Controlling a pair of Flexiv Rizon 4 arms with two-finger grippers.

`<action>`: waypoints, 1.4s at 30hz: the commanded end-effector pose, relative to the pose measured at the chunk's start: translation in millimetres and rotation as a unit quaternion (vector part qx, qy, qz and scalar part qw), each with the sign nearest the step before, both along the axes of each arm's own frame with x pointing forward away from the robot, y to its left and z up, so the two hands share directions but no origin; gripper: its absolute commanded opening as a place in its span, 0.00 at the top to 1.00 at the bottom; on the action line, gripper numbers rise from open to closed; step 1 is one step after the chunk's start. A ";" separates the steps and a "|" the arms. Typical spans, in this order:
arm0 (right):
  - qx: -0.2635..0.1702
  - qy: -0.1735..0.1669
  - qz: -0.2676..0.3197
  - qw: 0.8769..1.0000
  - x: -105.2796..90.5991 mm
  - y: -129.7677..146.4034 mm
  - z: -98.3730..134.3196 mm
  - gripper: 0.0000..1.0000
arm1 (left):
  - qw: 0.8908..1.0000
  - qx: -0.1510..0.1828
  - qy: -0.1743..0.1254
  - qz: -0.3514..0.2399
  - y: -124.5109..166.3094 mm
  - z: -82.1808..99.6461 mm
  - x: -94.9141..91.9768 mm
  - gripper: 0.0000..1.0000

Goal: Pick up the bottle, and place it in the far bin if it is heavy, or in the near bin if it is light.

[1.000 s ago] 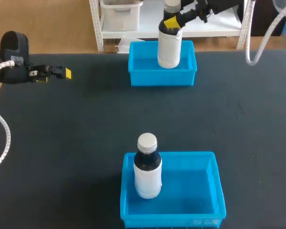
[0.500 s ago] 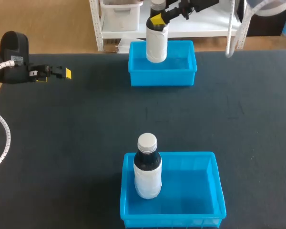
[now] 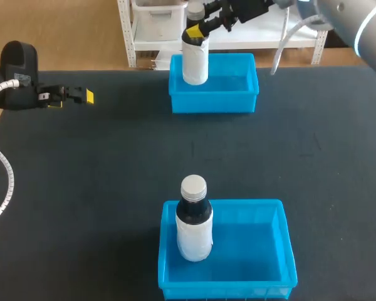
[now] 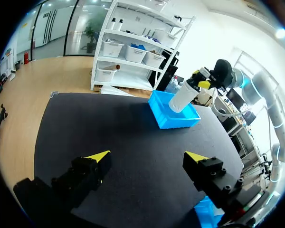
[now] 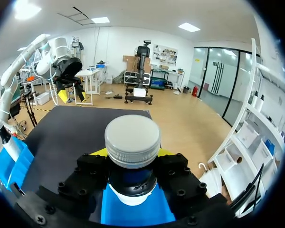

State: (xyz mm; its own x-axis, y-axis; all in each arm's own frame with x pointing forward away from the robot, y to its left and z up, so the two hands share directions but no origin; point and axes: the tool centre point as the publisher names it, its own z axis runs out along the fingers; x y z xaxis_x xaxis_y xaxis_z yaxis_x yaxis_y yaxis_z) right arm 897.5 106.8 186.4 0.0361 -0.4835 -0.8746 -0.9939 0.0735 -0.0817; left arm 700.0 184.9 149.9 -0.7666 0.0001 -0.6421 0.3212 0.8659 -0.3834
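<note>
Right gripper [image 3: 196, 29] clamps the bottle [image 3: 195, 61] by its neck above the far bin [image 3: 214, 103] (heavy, apparently); next, lower it and release

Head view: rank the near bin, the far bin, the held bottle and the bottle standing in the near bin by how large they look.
1. near bin
2. far bin
3. standing bottle
4. held bottle
The near bin and the standing bottle are closer to the camera, so each pair may really match in size.

I see bare worktop [image 3: 113, 163] between far bin [image 3: 244, 102] and near bin [image 3: 225, 290]. Standing bottle [image 3: 194, 229] blocks near bin's left; held bottle [image 3: 195, 63] blocks far bin's left.
</note>
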 end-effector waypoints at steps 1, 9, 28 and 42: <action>-0.003 0.034 0.056 0.998 22.2 5.0 -5.4 1.00 | 1.000 0.000 0.000 0.000 0.0 0.0 0.0 0.00; -0.006 0.042 0.059 0.997 22.2 7.2 -24.6 1.00 | 1.000 0.000 0.000 0.000 0.0 0.0 0.0 0.00; -0.008 0.057 0.062 0.996 23.0 12.0 -59.2 1.00 | 1.000 0.000 0.000 0.000 0.0 0.0 0.0 0.00; -0.019 0.067 0.060 0.996 21.8 9.4 -67.7 0.53 | 1.000 0.000 0.000 0.000 0.0 0.0 0.0 0.00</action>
State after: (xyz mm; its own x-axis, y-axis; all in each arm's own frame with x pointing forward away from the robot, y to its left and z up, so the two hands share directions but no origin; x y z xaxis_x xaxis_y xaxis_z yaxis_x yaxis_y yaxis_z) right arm 909.2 113.2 119.6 -0.0174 -0.5070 -0.8618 -0.9863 0.1499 -0.0682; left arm 700.0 185.0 149.9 -0.7666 0.0001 -0.6421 0.3212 0.8659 -0.3834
